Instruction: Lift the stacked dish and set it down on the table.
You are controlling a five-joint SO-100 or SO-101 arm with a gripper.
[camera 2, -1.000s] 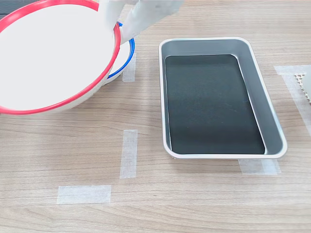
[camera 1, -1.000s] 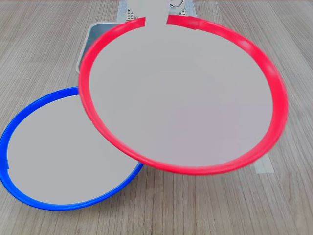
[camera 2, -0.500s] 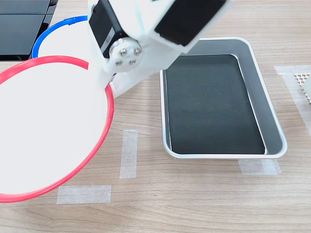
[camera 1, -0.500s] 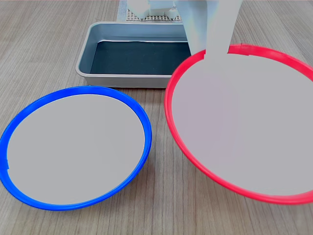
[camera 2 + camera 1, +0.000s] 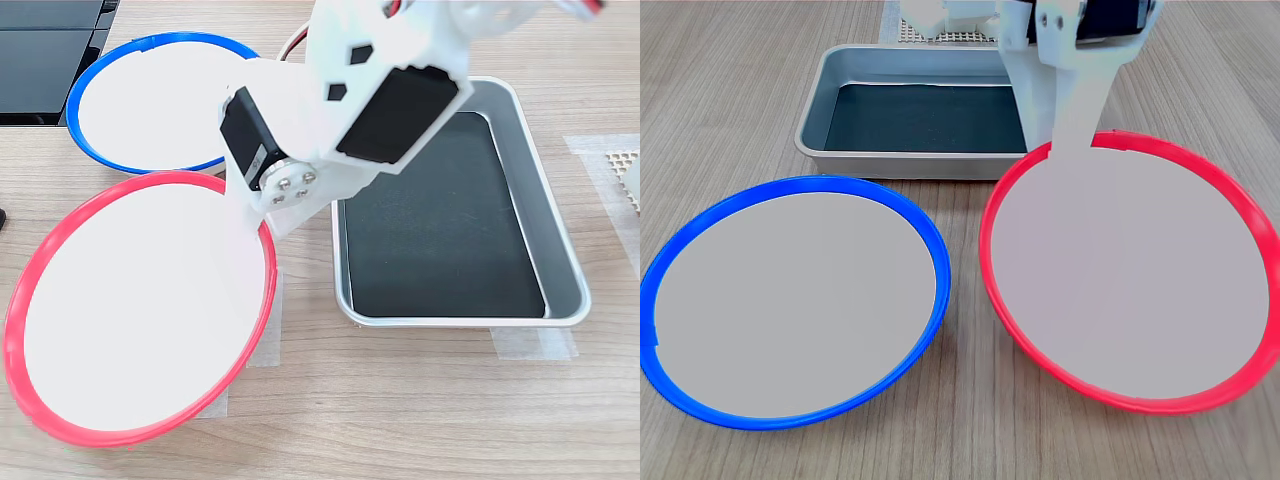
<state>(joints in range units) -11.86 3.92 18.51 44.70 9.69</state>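
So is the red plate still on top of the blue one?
No, the red plate sits beside the blue plate, not overlapping.

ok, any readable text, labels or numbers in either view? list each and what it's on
None readable in both exterior views.
Red-rimmed plate: plain centre, no print.
Blue-rimmed plate: plain centre, no print.
Tray: no label shows.
Arm and its hand: no lettering shows on the white and black housing.
Tape strips on the table: blank.
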